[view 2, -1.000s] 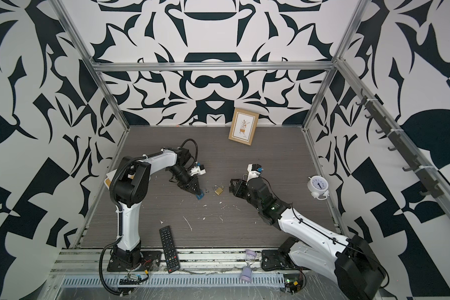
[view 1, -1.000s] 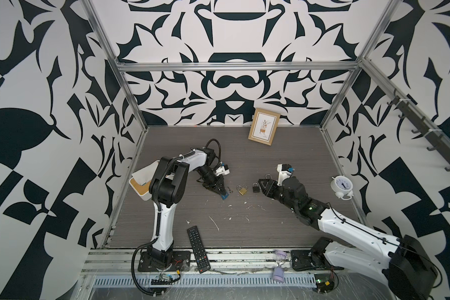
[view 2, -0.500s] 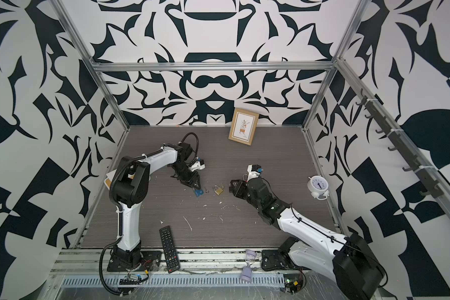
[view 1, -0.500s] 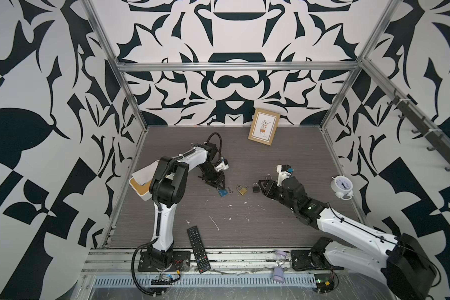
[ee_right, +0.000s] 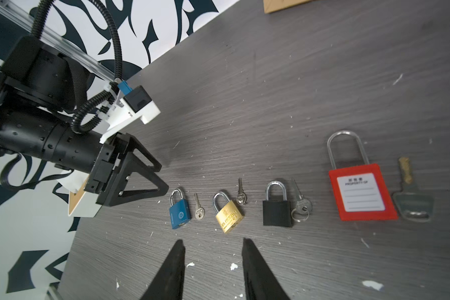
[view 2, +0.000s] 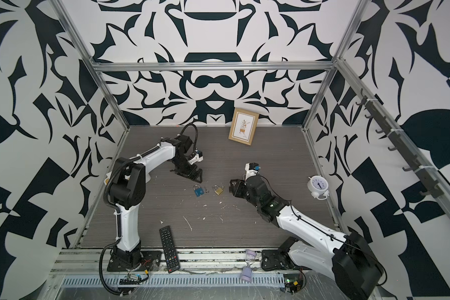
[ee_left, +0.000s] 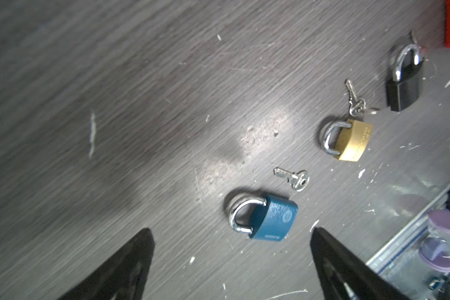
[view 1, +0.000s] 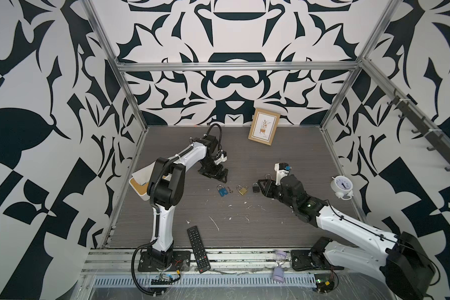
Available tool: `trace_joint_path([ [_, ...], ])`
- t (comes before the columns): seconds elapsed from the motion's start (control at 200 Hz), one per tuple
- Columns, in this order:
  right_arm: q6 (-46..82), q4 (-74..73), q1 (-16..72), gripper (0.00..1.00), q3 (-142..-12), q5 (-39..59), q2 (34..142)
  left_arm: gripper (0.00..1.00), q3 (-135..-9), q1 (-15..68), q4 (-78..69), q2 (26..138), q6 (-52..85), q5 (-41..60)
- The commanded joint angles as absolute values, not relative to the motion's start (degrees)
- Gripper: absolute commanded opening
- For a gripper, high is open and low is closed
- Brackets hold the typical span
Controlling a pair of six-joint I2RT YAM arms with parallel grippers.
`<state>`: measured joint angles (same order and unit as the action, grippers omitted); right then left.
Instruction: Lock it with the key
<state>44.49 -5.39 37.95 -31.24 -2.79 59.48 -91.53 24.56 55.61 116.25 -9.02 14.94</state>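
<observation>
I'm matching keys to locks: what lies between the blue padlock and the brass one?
A small silver key lies between the blue padlock and the brass padlock, touching neither, clearest in the right wrist view.

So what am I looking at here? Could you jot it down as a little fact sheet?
Surface: dark wood-grain table
Padlocks: four in a row, blue padlock, brass padlock, black padlock, red padlock
Keys: one lying beside each padlock, none inserted
Left gripper: open, empty, close to the blue padlock
Right gripper: open, empty, facing the row
</observation>
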Motion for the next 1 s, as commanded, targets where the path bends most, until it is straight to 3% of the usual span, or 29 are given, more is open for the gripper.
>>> trace_joint_path([
  [0.0,36.27,-1.98,37.82,0.39,-36.27,-6.22,56.82,0.99,-88.37,24.70,52.59,107.14,-6.77,11.27],
  [0.24,28.00,4.47,37.80,0.44,-43.21,-6.59,58.27,0.99,-70.27,24.70,27.28,91.41,1.21,-1.36],
  [0.385,25.42,5.64,37.80,0.52,-44.50,-8.31,58.53,0.99,-58.19,24.64,12.82,80.30,3.77,-8.56],
  [0.48,24.72,6.04,37.79,0.69,-45.77,-9.25,59.66,0.99,-49.44,24.53,2.13,71.29,4.91,-12.29],
  [0.535,24.53,6.57,37.85,0.85,-46.99,-9.39,60.67,0.99,-44.20,24.25,-4.47,66.63,5.09,-13.33],
  [0.55,24.62,6.68,37.80,0.96,-47.28,-9.36,60.99,0.99,-42.93,24.17,-5.92,65.50,5.13,-14.00],
  [0.565,24.61,6.77,37.87,1.00,-47.63,-9.21,61.25,0.99,-41.87,24.10,-7.22,64.46,5.26,-14.77],
  [0.76,24.16,7.43,38.90,1.00,-50.83,-9.17,63.58,1.00,-35.21,20.71,-7.59,57.27,4.10,-29.15],
  [0.85,22.68,7.90,40.36,1.00,-51.41,-11.51,64.30,0.99,-32.61,15.23,-7.54,53.42,5.02,-36.57],
  [0.93,22.69,7.57,40.98,1.00,-51.18,-13.71,65.10,0.99,-28.05,6.66,-8.55,48.45,9.54,-34.46],
  [0.995,22.51,5.65,41.69,1.00,-50.16,-15.09,65.54,0.99,-20.11,1.56,-18.56,45.64,9.26,-26.75],
])
